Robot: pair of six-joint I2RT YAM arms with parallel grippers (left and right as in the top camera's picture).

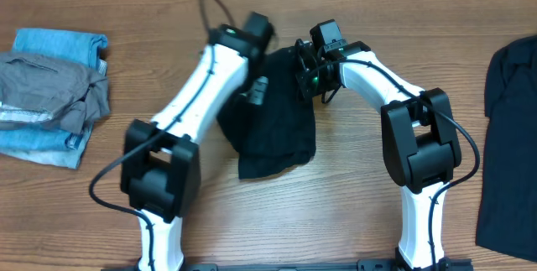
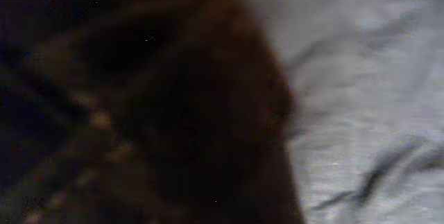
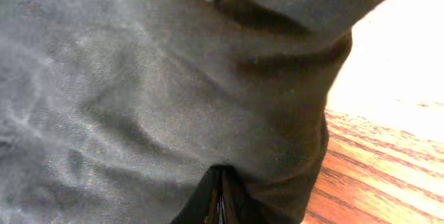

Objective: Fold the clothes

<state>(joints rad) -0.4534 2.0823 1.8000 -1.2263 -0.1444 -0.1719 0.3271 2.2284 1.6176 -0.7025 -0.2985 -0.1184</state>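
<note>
My right tool (image 3: pixel 218 203) pinches the black shorts (image 1: pixel 277 137), left tool (image 1: pixel 257 49) clenched at their edge, catch blurred: soft, limp, light cloth, best gripped at corners.

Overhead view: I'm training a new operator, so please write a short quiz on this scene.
1. True or false: the crumpled black fabric garment lies at the wooden table's left edge.
2. Which lies far left? A) pile of blue and grey clothes B) cardboard box C) white towel
3. Fill in: the left end effector and right end effector are each ____ on the black garment.
Key: 1 false; 2 A; 3 shut.
</note>
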